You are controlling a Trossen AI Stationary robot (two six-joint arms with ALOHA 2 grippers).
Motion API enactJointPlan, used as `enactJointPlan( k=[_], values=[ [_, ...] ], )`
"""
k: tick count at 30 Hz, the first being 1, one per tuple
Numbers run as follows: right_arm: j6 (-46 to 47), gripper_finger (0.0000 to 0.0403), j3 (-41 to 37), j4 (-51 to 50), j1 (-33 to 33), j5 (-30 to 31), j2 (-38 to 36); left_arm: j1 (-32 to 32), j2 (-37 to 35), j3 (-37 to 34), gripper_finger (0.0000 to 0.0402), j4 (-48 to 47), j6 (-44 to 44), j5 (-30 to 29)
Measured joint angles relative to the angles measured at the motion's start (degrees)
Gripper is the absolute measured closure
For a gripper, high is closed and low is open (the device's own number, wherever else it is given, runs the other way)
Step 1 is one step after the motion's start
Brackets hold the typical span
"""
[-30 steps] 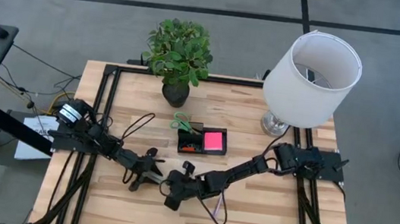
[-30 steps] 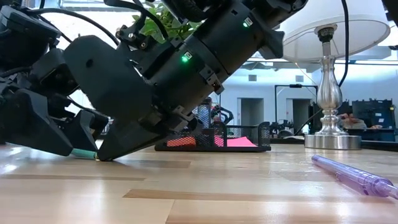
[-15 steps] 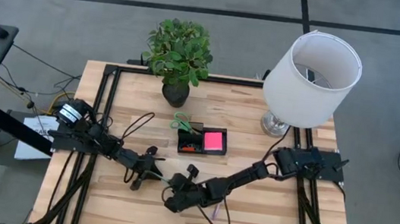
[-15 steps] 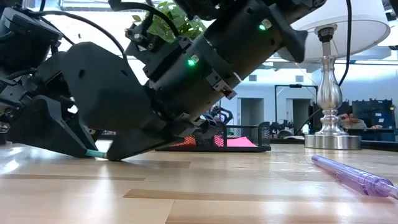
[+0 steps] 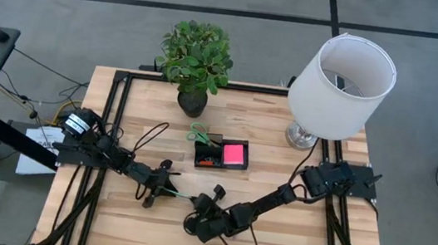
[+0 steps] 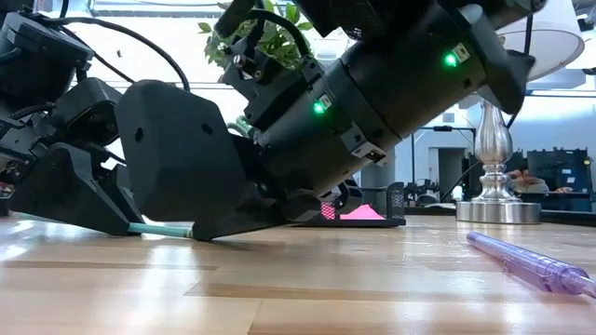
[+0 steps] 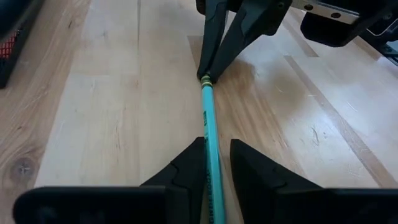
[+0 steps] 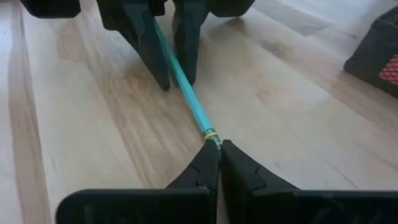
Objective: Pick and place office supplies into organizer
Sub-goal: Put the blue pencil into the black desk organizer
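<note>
Left gripper [image 7: 214, 163] now part open around teal pencil [image 7: 208, 124]; right gripper [image 8: 219, 163] pinching its end.

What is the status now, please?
Left end effector part open around teal pencil. Right end effector shut on its tip. Organizer behind, path clear.

Two dark claws low on the wooden table [image 6: 307, 298], teal pencil [image 6: 160, 229] lying between them, purple pen [image 6: 531, 264] apart

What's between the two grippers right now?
The teal pencil spans the gap: left gripper around its shaft, right gripper at its end. Both wrist views show it.
</note>
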Motion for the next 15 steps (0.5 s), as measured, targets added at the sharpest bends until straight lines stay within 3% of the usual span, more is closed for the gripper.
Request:
enactJointPlan(
  k=[15],
  values=[
    [1.51, 0.04, -0.22, 2.59, 0.31, 8.28, 0.31, 1.45, 0.0, 0.24, 0.0342, -0.04, -1.27, 0.92]
  ],
)
